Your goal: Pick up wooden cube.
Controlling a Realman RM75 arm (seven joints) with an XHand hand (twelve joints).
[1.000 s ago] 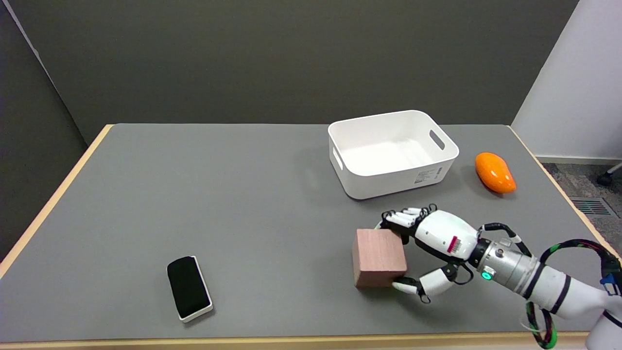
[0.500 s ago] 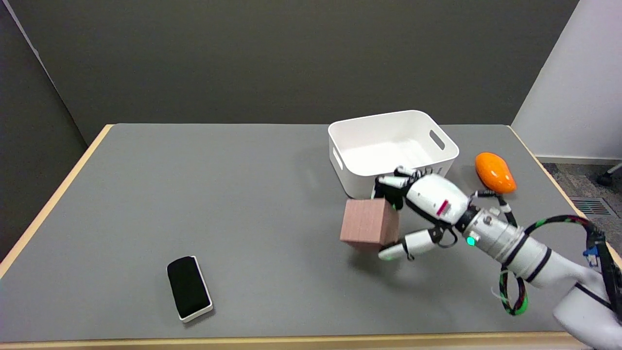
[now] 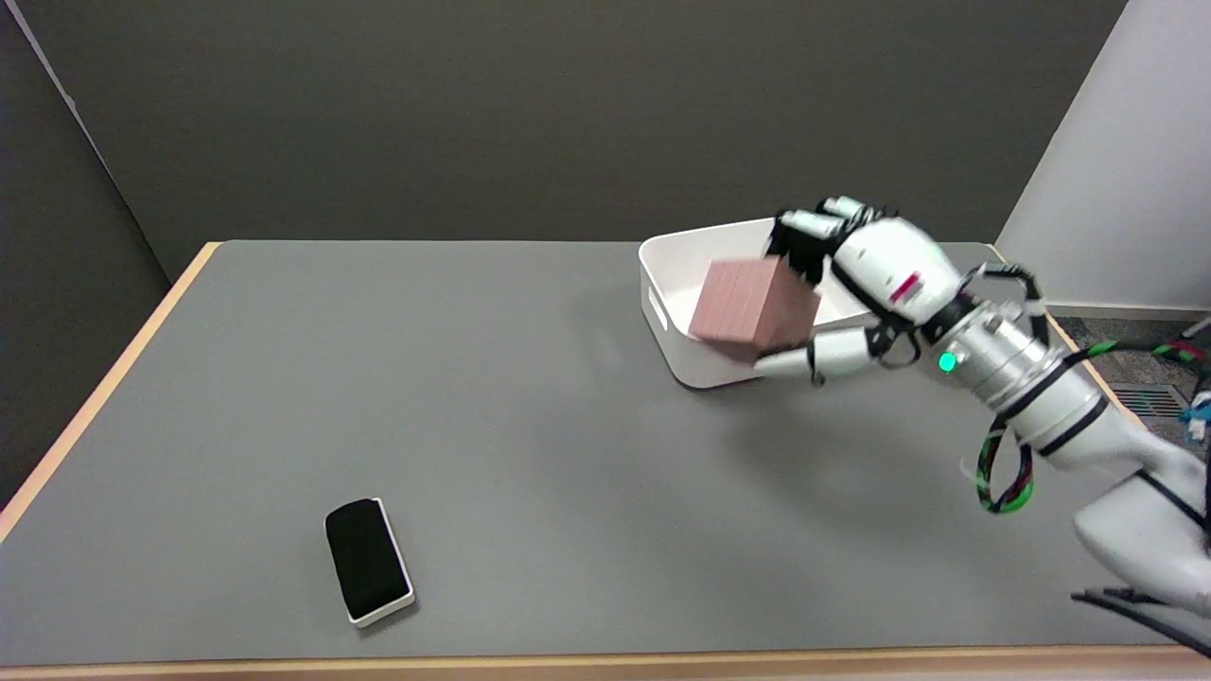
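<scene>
Grey counter (image 3: 473, 426) with a black rectangular eraser (image 3: 367, 560) lying at left. Farther right, the pinkish-brown wooden cube (image 3: 754, 307) hangs tilted in the air before a white plastic bin (image 3: 662, 284), clamped by the white-and-black right hand (image 3: 851, 284) immediately right of it.

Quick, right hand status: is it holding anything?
Right hand: holding the wooden cube, lifted clear of the table, in front of the white bin.

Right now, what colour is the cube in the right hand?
Pinkish brown, with fine grain lines: the wooden cube, held by the right hand, seen in the head view.
</scene>
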